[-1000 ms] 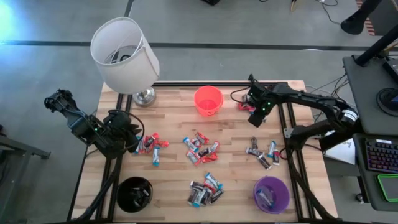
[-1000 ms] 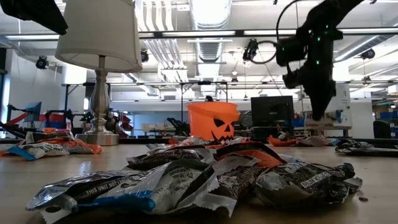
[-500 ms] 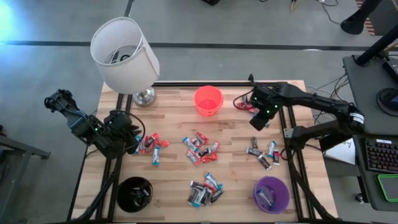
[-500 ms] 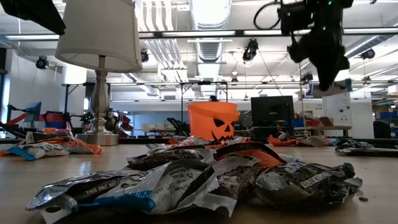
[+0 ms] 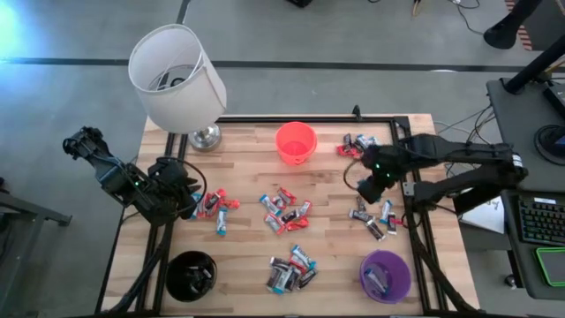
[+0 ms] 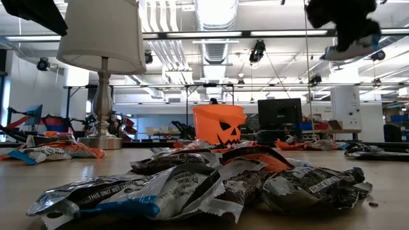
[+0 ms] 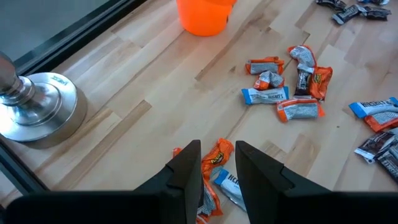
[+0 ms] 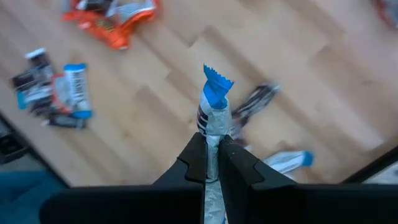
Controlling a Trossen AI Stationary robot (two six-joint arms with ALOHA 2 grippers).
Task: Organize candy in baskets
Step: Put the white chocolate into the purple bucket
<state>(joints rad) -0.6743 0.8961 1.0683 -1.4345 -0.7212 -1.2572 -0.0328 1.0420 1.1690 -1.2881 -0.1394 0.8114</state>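
Observation:
Wrapped candy lies in loose piles on the wooden table: at the left (image 5: 214,205), in the centre (image 5: 284,210), near the front (image 5: 291,269), at the right (image 5: 375,219) and at the far right (image 5: 357,143). The orange basket (image 5: 296,141) stands at the far side. The black basket (image 5: 192,274) and the purple basket (image 5: 385,274) stand at the near corners. My right gripper (image 5: 367,184) hangs above the right pile, shut on a blue and silver candy (image 8: 214,102). My left gripper (image 7: 217,165) hovers open over the left pile. My right gripper pinches the blue and silver candy between its two fingers at the silver part of the wrapper (image 8: 213,129). The blue crimped end (image 8: 216,82) sticks out past the fingertips. The fingers slant down from above. The candy (image 6: 353,51) is lifted clear of the table.
A lamp with a large white shade (image 5: 177,78) and a silver base (image 5: 205,135) stands at the far left corner. A black frame rail (image 5: 300,118) runs along the table's far edge. Bare wood lies between the piles.
My right gripper has risen from the far right pile and swung toward the table's near edge, rolling its wrist as it went. It stays shut on the blue and silver candy, which has come up clear of the table with it.

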